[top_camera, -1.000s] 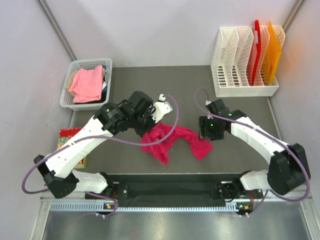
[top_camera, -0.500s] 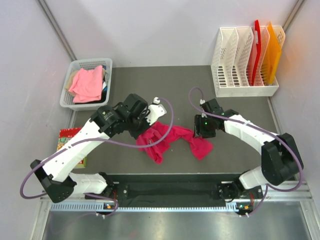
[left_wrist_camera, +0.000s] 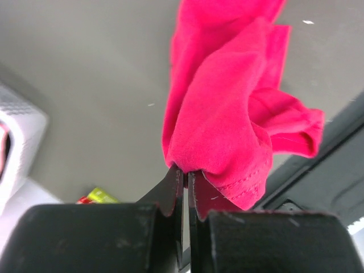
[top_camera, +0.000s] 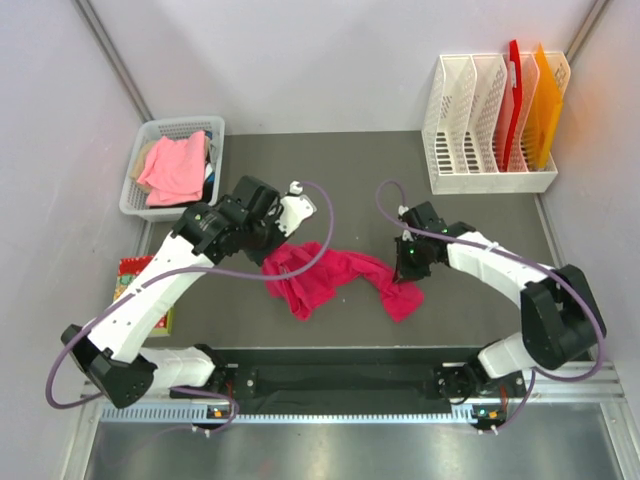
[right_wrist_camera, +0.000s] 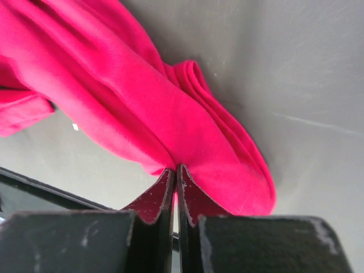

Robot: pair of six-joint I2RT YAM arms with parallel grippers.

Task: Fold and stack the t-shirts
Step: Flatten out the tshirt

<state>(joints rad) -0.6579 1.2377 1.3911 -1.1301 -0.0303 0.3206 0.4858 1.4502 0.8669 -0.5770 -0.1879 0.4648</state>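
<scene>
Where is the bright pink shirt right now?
In the top view, the magenta t-shirt sits bunched at the middle of the dark table, between the left gripper and the right gripper, which each pinch one end.

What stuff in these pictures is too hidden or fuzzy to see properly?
- Crumpled bright magenta-pink t-shirt, every view: its own folds hide neck and sleeves.
- White plastic basket, top view: the salmon-pink cloth on top covers whatever lies underneath.
- Red and green packet, top view: the left arm covers part; its print is too small.
</scene>
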